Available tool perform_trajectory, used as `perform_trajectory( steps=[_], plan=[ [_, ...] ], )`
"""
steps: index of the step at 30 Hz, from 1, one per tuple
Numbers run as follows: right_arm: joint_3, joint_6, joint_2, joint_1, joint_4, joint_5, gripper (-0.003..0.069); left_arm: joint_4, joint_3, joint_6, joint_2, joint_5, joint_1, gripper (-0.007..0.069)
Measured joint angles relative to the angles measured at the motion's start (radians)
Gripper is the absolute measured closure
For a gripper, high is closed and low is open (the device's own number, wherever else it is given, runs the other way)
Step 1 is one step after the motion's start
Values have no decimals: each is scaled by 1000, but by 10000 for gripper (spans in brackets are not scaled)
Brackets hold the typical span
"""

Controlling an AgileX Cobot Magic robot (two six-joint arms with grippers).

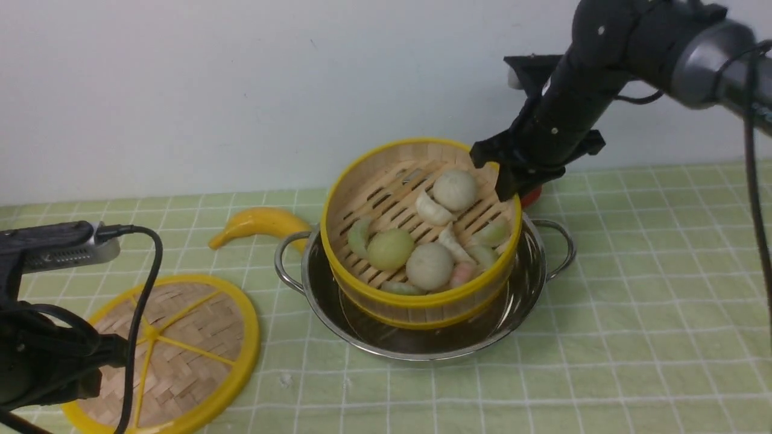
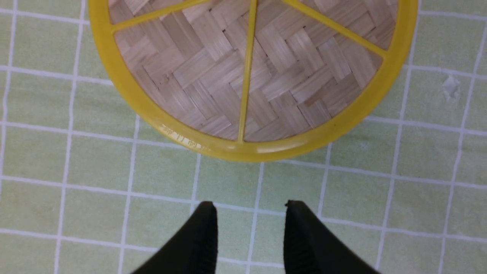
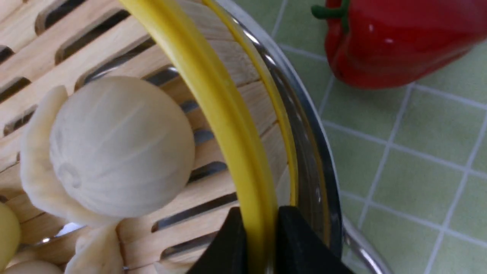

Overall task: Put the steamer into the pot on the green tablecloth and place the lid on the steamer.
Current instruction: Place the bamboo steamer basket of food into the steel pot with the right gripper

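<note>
Left wrist view: lid (image 2: 184,140) bears marks, possibly lettering.

steamer rim (image 1: 422,299): yellow | tablecloth (image 1: 651,337): green, white grid | lid (image 1: 175,349): tan weave, yellow spokes

Black-and-silver arms (image 1: 648,48) (matte, perhaps), black claws, looping black cables (image 1: 146,301).

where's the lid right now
In the front view the lid lies on the green tablecloth at the robot's left, beside the left claw, with the banana beyond it and the pot off to its right.
</note>
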Motion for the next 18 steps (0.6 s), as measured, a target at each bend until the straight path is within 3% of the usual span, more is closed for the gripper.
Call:
perform_trajectory(
  steps=[13,18],
  plan=[
    [-12,5,104,6,37,5,560,0,0,3,0,-116,0,382],
    [-14,7,103,8,72,-1,484,0,-1,26,9,-165,0,382]
  ],
)
